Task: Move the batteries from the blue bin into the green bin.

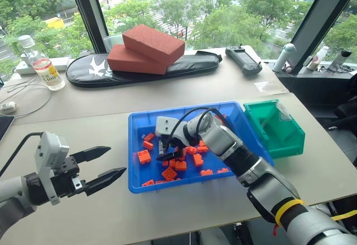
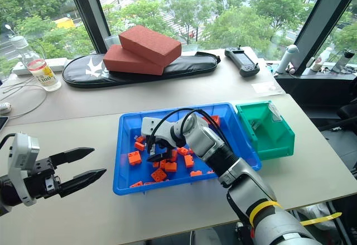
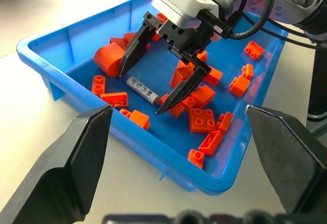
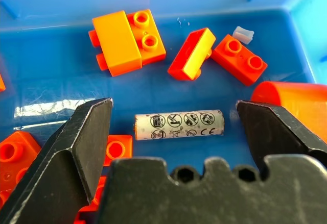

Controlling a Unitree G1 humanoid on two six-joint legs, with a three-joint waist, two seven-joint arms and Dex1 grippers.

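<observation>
1. Grey table by a window; nearest in, left gripper hangs over bare table at 9 o'clock of the blue bin, jaws apart, holding nothing.
2. Right gripper is down inside the blue bin, jaws spread wide and empty, one finger either side of a battery lying flat on the floor.
3. Battery sits between the fingertips, touching neither. It lies end-to-end across the gap, so closing as-is pinches it by the ends. Judgement: roll the wrist a quarter turn to clamp the barrel, or expect it to squirt out.
4. Clutter: orange bricks scattered all round, some just beside the battery; a rounded orange piece near one fingertip. Judgement: drop straight down, or a brick gets wedged in the grip.
5. Green bin at 3 o'clock of the blue bin, touching its rim.
6. Far back at 12 o'clock: black bag with two red blocks on it, bottle at 10 o'clock.
</observation>
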